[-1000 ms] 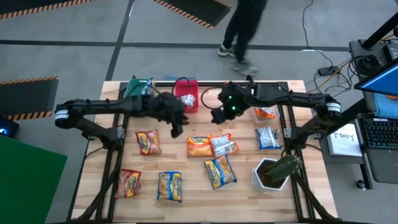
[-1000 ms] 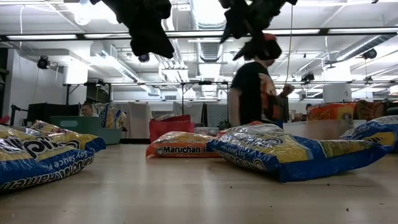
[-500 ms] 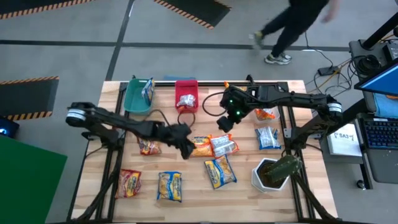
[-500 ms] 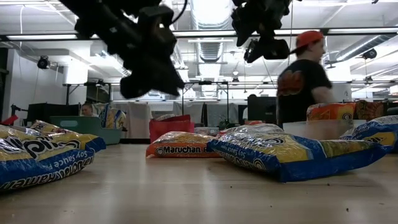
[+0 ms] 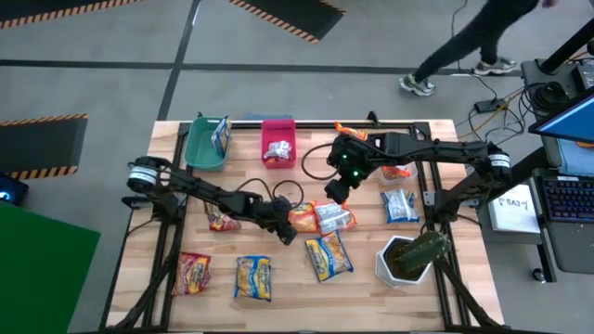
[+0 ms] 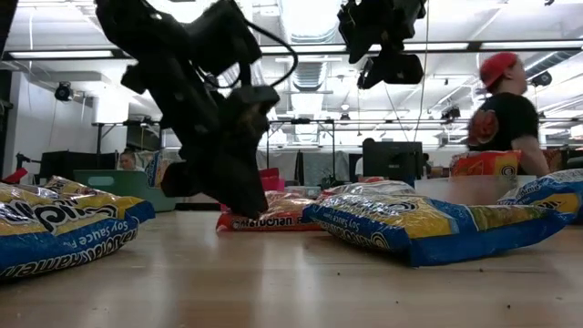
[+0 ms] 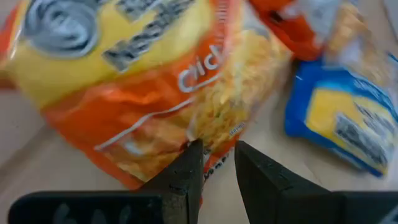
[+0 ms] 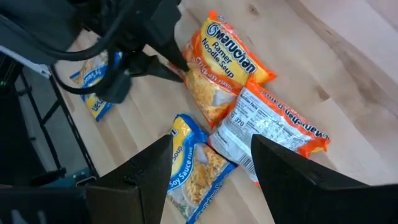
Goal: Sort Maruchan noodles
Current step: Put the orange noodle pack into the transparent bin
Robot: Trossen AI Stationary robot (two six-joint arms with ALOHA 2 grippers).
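An orange Maruchan packet [image 5: 303,218] [image 6: 273,220] lies flat near the table's middle. My left gripper [image 5: 283,229] [image 7: 217,152] is down at its left edge, fingers nearly together around it. My right gripper [image 5: 333,190] [image 8: 211,146] hangs open above the table, over a silver-and-orange packet [image 5: 336,215] [image 8: 277,121] that lies next to the orange one. Several more packets rest flat on the table: yellow-and-blue ones [image 5: 329,256] [image 5: 252,276], red ones [image 5: 193,272] [image 5: 219,219], a silver-and-blue one [image 5: 399,204]. My left gripper pinches the orange packet's left edge [image 7: 208,134] between its two fingers. The fingers [image 8: 169,65] come slanting down from the table's left. The packet lies flat on the table.
A teal bin [image 5: 200,148] and a pink bin [image 5: 278,153] stand at the far edge, each with a packet inside. A white pot with a plant [image 5: 405,260] stands near the right near corner. A person [image 6: 506,114] walks beyond the table.
My left gripper has moved from near the bins toward the table's near edge and down, ending low at the orange packet. My right gripper has barely shifted. The person behind the table has walked to the right.
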